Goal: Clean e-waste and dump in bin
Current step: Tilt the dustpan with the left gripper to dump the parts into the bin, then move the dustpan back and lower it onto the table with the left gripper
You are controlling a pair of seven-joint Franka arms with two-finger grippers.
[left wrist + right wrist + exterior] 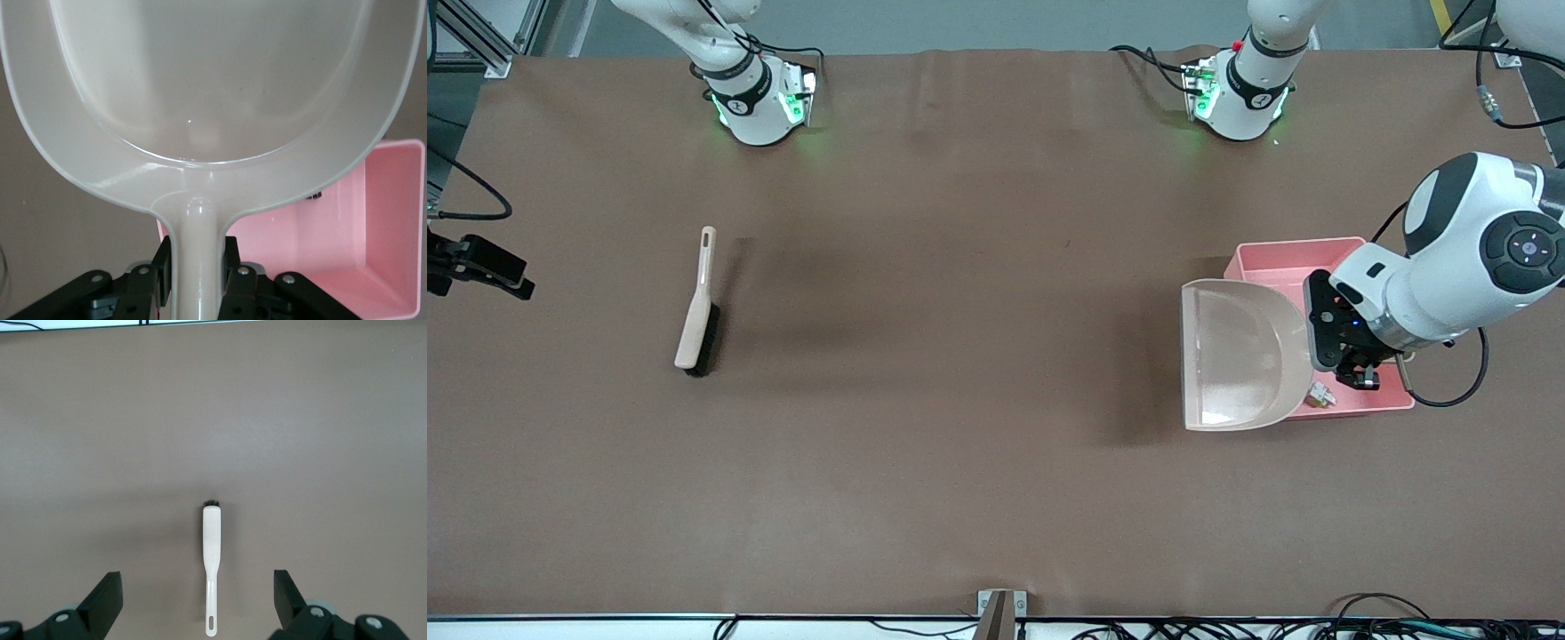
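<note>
Brown surface [960,444] carries everything, with the two arm bases standing along its edge farthest from the front camera. Toward the left arm's end sits the pink bin [1280,258], a low-walled tub. The beige dustpan [1232,356] is held over the bin's edge, its scoop reaching out above the surface toward the right arm's end and its handle pointing back over the tub. The left pincer [1347,356] is over the bin, pressed together on the dustpan's handle; in the left wrist view the fingers [163,263] sit tight against both sides of the handle [193,267]. The right pincer [199,603] is spread wide and holds nothing; its arm waits high over the brush [696,307], which lies flat on the surface toward the right arm's end. One piece of e-waste [1320,396], whitish with a green patch, lies inside the bin at the corner nearest the front camera, just beside the dustpan's rim. The dark piece cannot be made out.
</note>
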